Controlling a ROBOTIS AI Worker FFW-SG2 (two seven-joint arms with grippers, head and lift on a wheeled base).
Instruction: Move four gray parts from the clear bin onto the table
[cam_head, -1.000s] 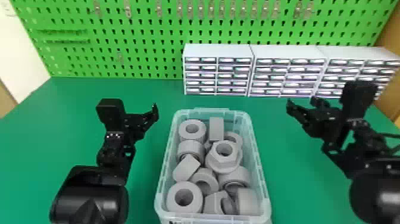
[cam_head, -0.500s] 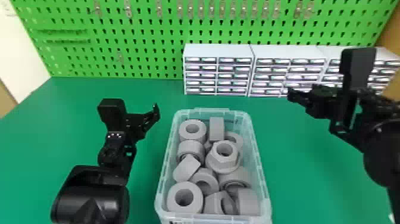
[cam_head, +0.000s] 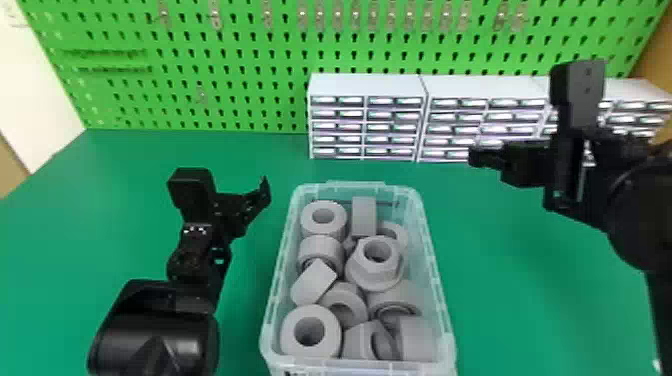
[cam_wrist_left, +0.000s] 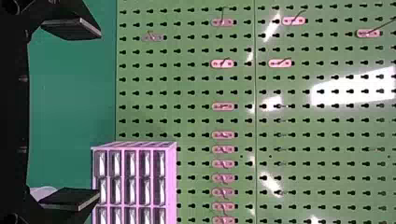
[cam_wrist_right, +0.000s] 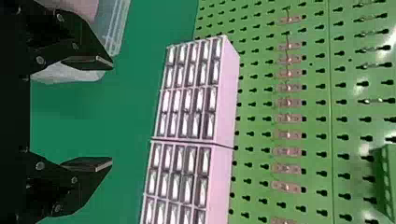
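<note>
So, the gray parts (cam_head: 325, 237) are all heaped in the clear bin (cam_head: 357, 184). Some are fat rings with round holes, and one (cam_head: 375, 275) has a six-sided top and a wide, round bottom. They lean on each other, with the bin's walls all around them.

The left gripper (cam_head: 262, 194) is near the bin's left side, with its jaws spread wide. The right gripper (cam_head: 477, 155) is off to the right and farther back, and its jaws are about half open. The right arm (cam_head: 635, 210) blocks part of the white drawers (cam_head: 367, 86) at the back.

Under the bin is a green table (cam_head: 500, 290). Behind the drawers stands a bright green board with holes (cam_head: 255, 102), and a pale wall (cam_head: 30, 95) is on the left.

The left wrist view shows a big white shine (cam_wrist_left: 357, 87) on that board. The right wrist view shows a green thing with ridges (cam_wrist_right: 385, 184) by the board.
</note>
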